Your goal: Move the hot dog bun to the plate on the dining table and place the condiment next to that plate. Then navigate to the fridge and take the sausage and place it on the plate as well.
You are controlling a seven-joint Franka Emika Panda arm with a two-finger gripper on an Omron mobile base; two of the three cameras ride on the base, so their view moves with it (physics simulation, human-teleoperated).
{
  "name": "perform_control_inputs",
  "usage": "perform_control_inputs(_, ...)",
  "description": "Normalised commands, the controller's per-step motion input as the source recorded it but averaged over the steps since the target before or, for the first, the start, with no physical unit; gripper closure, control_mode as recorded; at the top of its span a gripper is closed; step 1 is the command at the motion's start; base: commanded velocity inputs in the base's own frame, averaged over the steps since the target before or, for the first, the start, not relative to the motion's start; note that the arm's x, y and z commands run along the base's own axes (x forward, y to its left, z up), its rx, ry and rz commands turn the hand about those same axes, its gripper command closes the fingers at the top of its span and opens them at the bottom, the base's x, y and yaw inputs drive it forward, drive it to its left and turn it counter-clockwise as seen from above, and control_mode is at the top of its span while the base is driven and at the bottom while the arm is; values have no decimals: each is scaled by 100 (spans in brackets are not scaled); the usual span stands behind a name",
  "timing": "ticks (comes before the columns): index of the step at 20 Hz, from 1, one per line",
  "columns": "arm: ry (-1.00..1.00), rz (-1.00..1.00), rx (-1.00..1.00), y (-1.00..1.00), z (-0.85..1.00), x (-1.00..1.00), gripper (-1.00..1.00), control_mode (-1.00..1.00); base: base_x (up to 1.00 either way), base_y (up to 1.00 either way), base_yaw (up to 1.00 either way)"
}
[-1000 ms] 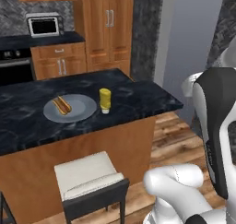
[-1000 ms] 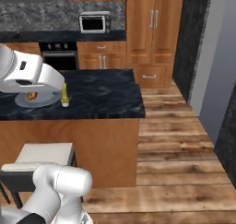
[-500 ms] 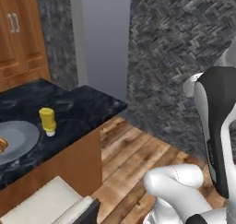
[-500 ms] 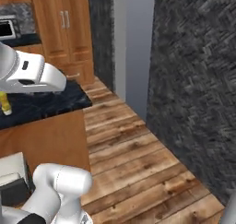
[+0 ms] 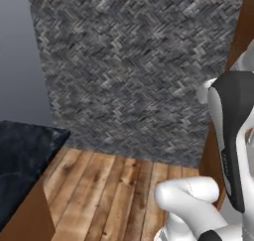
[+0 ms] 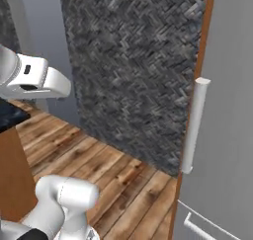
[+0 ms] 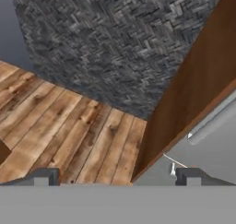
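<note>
The gripper (image 7: 117, 176) stood with its jaws spread wide and nothing between them; its two dark fingertips (image 7: 42, 176) rose far apart at the bottom of the hand view. Past them lay the wooden plank floor (image 7: 69, 131) and, to the right, a brown wooden side panel (image 7: 193, 87) running up against a grey fridge door (image 7: 207, 149) with a pale bar handle (image 7: 214, 121) lying across it.

In the right base view the fridge (image 6: 227, 135) was shut, its upright handle (image 6: 193, 125) set near the door's left edge, with a second handle (image 6: 202, 229) on the lower drawer. What it held could not be seen, so the sausage's place could not be told. Behind stood a dark herringbone stone wall (image 6: 133, 66).

In the left base view a corner of the dining table (image 5: 22, 160), with its black marbled top over a wooden body, showed at the lower left, with nothing on the part in sight. The white arm (image 5: 233, 136) rose at the right.
</note>
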Motion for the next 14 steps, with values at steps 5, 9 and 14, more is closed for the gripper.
perform_control_inputs(5,0,0,0,0,0,0,-100,100,0,-34,-58)
perform_control_inputs(9,0,0,0,0,0,0,-100,100,12,-1,-43)
perform_control_inputs(14,0,0,0,0,0,0,-100,100,6,1,-28)
